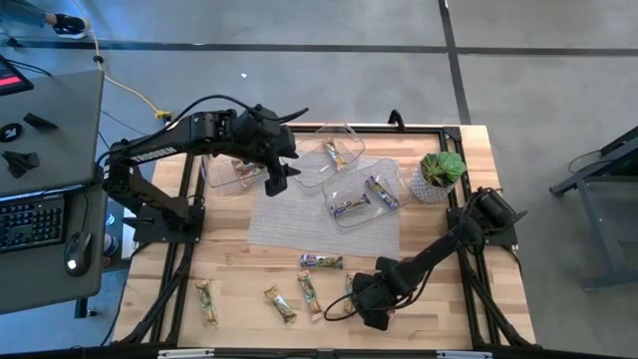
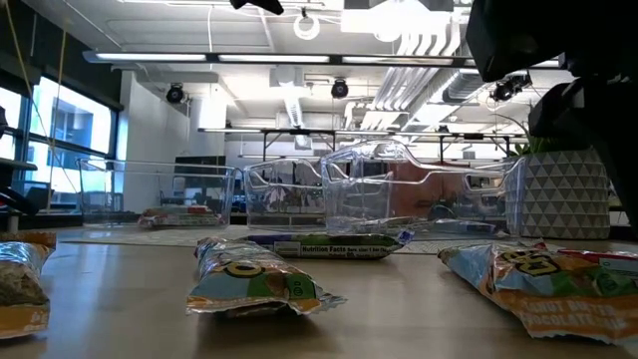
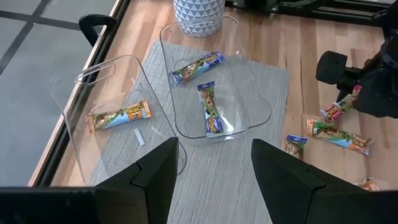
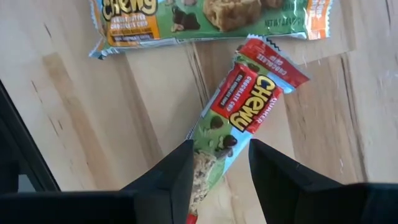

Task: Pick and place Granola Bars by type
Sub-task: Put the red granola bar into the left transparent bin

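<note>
My right gripper (image 4: 219, 163) is low over the table's near edge, part open around a red-and-green granola bar (image 4: 249, 109). A green-orange bar (image 4: 211, 18) lies just beyond it. Several more bars lie flat on the wood near the near edge (image 1: 279, 304), and one lies at the mat's edge (image 1: 321, 261). My left gripper (image 3: 214, 177) hangs open over the grey mat (image 3: 217, 180), beside the left tub (image 1: 234, 170). One clear tub holds an orange-ended bar (image 3: 118, 116); another holds two purple bars (image 3: 211, 109). My right gripper has the red-and-green bar between its two open fingers at the wrapper's green end (image 4: 214, 152). The fingers come from above, slanting down, along the bar's length. The red end (image 4: 273, 62) sticks out past the fingertips over the wood; I cannot tell whether it rests there.
Three clear tubs stand on or by the mat at the table's far half (image 1: 334, 150). A potted plant in a white patterned pot (image 1: 442, 175) stands at the far right. A desk with a keyboard (image 1: 30, 219) lies left of the table.
</note>
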`<state>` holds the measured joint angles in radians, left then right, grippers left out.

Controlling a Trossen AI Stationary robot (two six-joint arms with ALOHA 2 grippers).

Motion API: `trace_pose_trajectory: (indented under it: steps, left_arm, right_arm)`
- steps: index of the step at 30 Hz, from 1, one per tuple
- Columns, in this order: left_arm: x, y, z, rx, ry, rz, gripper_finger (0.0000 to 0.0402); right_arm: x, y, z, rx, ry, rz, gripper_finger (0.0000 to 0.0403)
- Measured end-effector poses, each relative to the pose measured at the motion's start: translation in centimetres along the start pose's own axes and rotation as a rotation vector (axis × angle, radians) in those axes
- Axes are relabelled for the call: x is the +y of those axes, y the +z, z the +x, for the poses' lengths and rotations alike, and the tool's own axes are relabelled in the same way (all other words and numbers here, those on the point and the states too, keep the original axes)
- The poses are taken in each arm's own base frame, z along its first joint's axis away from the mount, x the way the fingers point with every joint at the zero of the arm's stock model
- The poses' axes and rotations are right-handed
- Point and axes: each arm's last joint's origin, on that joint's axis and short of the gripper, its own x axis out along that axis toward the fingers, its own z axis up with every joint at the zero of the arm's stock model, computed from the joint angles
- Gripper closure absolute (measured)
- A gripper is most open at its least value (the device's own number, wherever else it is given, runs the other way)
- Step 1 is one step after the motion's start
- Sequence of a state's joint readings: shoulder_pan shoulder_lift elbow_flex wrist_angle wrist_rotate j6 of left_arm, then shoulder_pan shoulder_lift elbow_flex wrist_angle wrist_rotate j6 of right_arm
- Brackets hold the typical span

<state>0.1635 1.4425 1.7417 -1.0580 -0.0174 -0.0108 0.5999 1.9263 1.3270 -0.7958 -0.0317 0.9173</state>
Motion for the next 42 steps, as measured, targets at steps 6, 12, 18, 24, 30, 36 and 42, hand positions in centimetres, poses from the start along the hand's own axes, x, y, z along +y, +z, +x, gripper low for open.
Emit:
trace_pose_trajectory:
  steps: [6,12,18,24,30,36,42]
  left_arm:
    - [0.0,0.0,0.0,0.000,0.000,-0.021,0.0204]
    - [0.0,0.0,0.0,0.000,0.000,-0.021,0.0204]
    - [0.0,0.0,0.0,0.000,0.000,-0.021,0.0204]
    - [0.0,0.0,0.0,-0.001,0.000,-0.021,0.0204]
    - [0.0,0.1,0.0,-0.010,0.000,-0.021,0.0204]
    - [0.0,0.1,0.0,-0.009,0.000,-0.021,0.0204]
    - [0.0,0.1,0.0,-0.009,-0.001,-0.021,0.0204]
  right_arm:
    - [0.1,-0.1,0.0,0.024,0.019,0.041,0.0265]
    - [0.1,0.0,0.0,0.000,0.012,0.067,0.0265]
    - [0.2,-0.2,0.2,-0.010,-0.005,0.088,0.0265]
    - [0.3,-0.1,0.8,-0.010,-0.012,0.138,0.0265]
    - [0.4,0.0,1.8,-0.004,-0.018,0.140,0.0265]
    - [0.5,0.1,2.0,-0.007,-0.010,0.130,0.0265]
    - [0.4,0.1,2.0,-0.043,-0.048,0.135,0.0265]
